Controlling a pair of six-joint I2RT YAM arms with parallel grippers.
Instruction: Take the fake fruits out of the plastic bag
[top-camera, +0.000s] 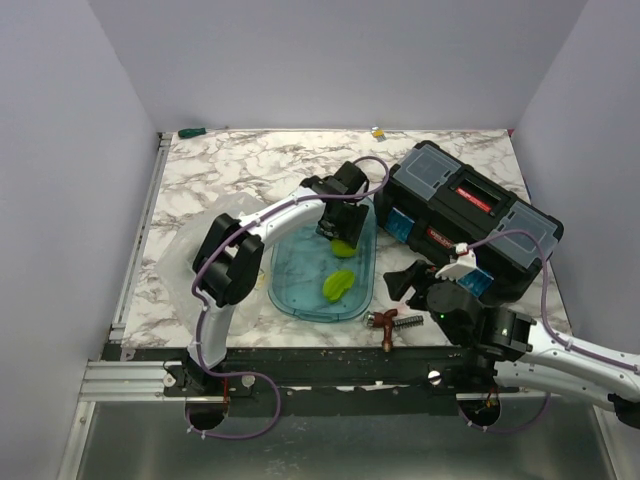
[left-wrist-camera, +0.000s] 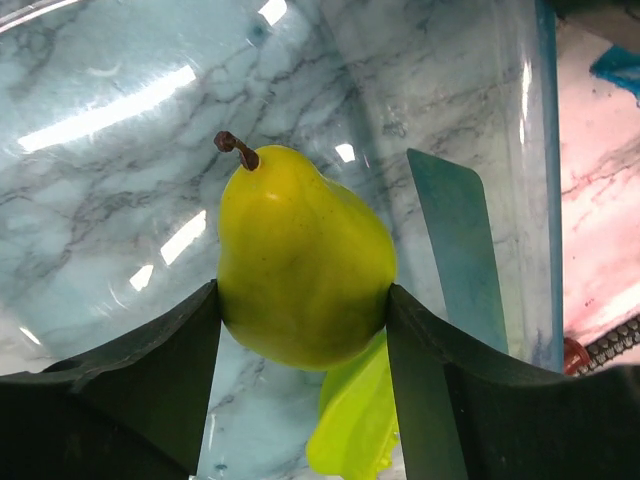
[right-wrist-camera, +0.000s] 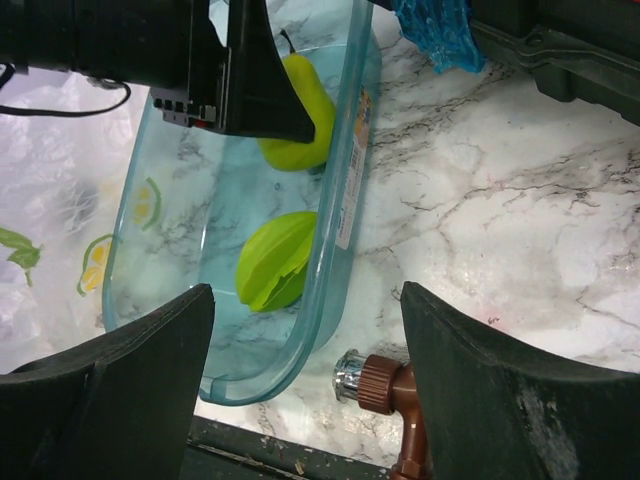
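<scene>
Step in hand, as judged: one fruit is being set down. The left hand (left-wrist-camera: 303, 300) is clamped on the yellow-green pear (left-wrist-camera: 300, 250), with a finger pressed to each flank. The pear is held inside the teal tray (top-camera: 300, 268), outside the plastic bag (right-wrist-camera: 45, 170). A light green fruit (top-camera: 338, 284) is lodged on the tray floor at 6 o'clock of the pear in the top view.

The bag is spread crumpled on the marble surface (top-camera: 220, 170) at 9 o'clock of the tray. Green and yellow shapes are made out there; whether they are fruit or print cannot be told.

The right hand (right-wrist-camera: 305, 300) is held with fingers wide apart and nothing between them, at 4 o'clock of the tray. A copper fitting (top-camera: 386, 324) is seen just beside it.

Next move, as judged: the pear is to be let go low in the tray, clear of the light green fruit. The left hand is then to be lifted and taken back to the bag.

Views compared:
- Finger contact on the pear is shown only by the left wrist view; from above it is hidden under the hand.
- The bag's crinkles and the pear's low position in the tray are shown best by the right wrist view.
- The black toolbox (top-camera: 470, 215) at 3 o'clock is seen whole only from above.
- Whether the pear touches the tray floor is settled by no view
</scene>
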